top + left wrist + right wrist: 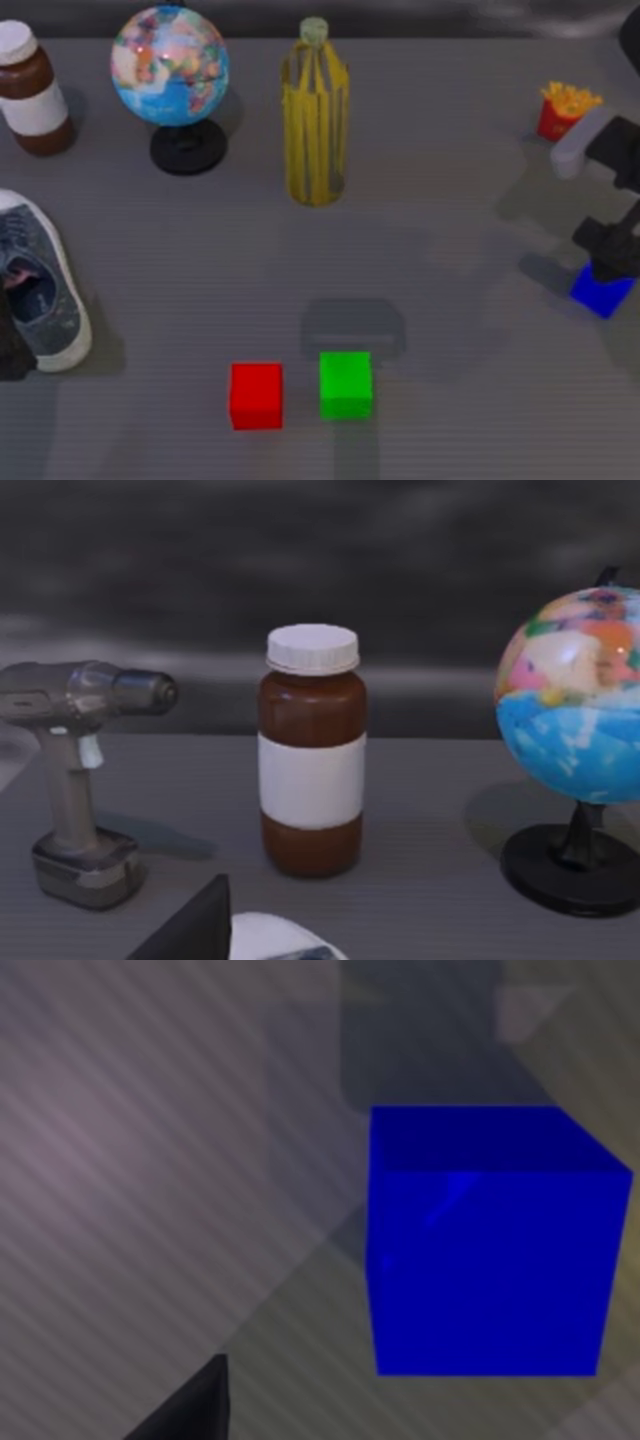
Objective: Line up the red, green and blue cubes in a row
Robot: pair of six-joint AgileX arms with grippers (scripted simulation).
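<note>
The red cube (256, 395) and the green cube (346, 384) stand side by side near the table's front middle, a small gap between them. Far off at the right lies the blue cube (602, 292), partly covered by my right gripper (610, 262), which hangs over it. In the right wrist view the blue cube (490, 1240) rests on the table, with one dark fingertip (195, 1405) well off to its side and nothing held. My left gripper (12, 345) stays parked at the left edge by the shoe; one fingertip (195, 925) shows in its wrist view.
Along the back stand a brown jar (30, 90), a globe (172, 75) and a yellow bottle (315, 115). A fries carton (562, 110) sits back right. A grey shoe (45, 290) lies at the left. A drill (75, 780) shows beside the jar.
</note>
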